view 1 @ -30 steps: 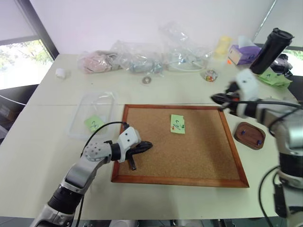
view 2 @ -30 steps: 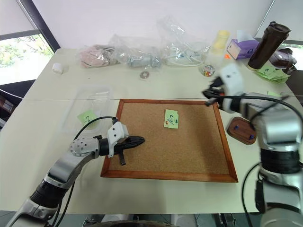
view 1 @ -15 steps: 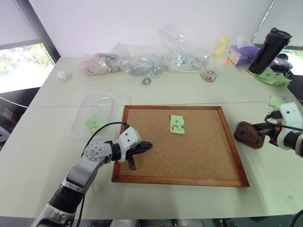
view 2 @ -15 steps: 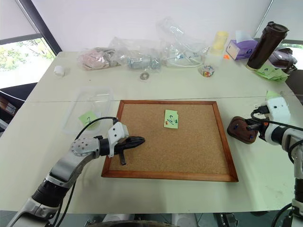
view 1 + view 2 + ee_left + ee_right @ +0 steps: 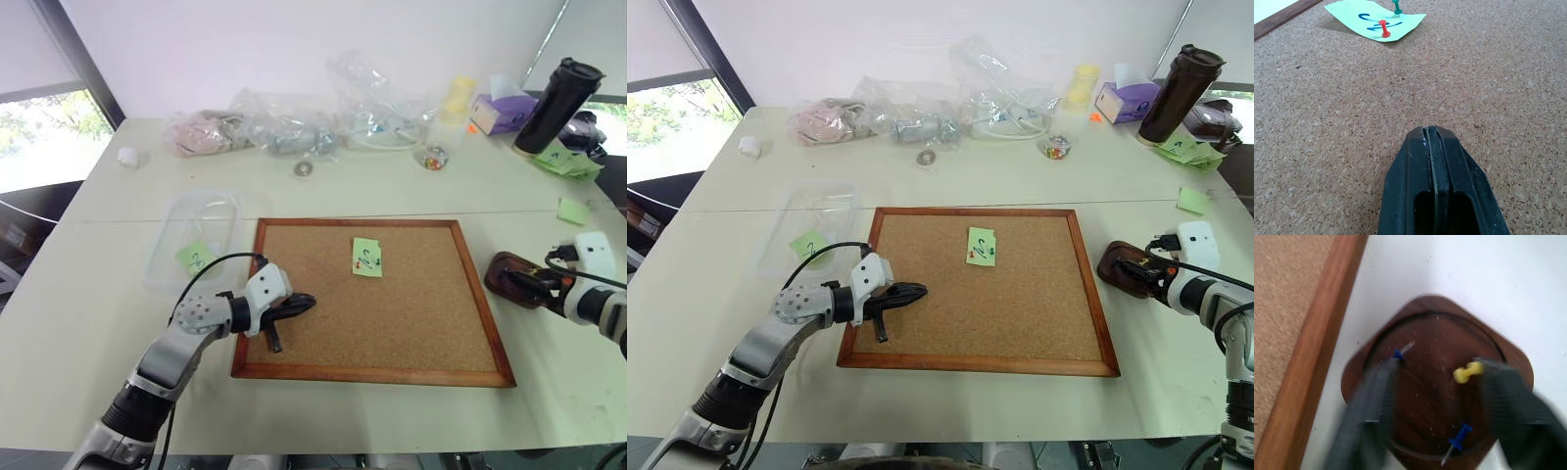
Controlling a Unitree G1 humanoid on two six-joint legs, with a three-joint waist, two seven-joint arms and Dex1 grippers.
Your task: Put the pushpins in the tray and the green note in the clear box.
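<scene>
The green note (image 5: 367, 257) with a dark scribble lies on the cork board (image 5: 392, 333), held by a red pushpin (image 5: 1384, 35) and a green pushpin (image 5: 1397, 7). My left gripper (image 5: 309, 302) rests shut and empty on the board's left part, apart from the note. Right of the board, my right gripper (image 5: 514, 279) hangs open over the brown tray (image 5: 1440, 303). A yellow pushpin (image 5: 1467, 373) and two blue pins (image 5: 1458, 438) lie in the tray between the spread fingers. The clear box (image 5: 201, 220) stands left of the board, with another scribbled green note (image 5: 196, 258) in it.
Clear plastic bags (image 5: 294, 122) pile along the table's far edge. A jar of beads (image 5: 433, 157), a tissue box (image 5: 500, 110) and a dark bottle (image 5: 561, 103) stand at the back right. Plain green notes (image 5: 571, 210) lie near the right edge.
My right arm swung right and down from the board's far right corner to the tray, and its fingers have spread open. The left arm stayed still.
</scene>
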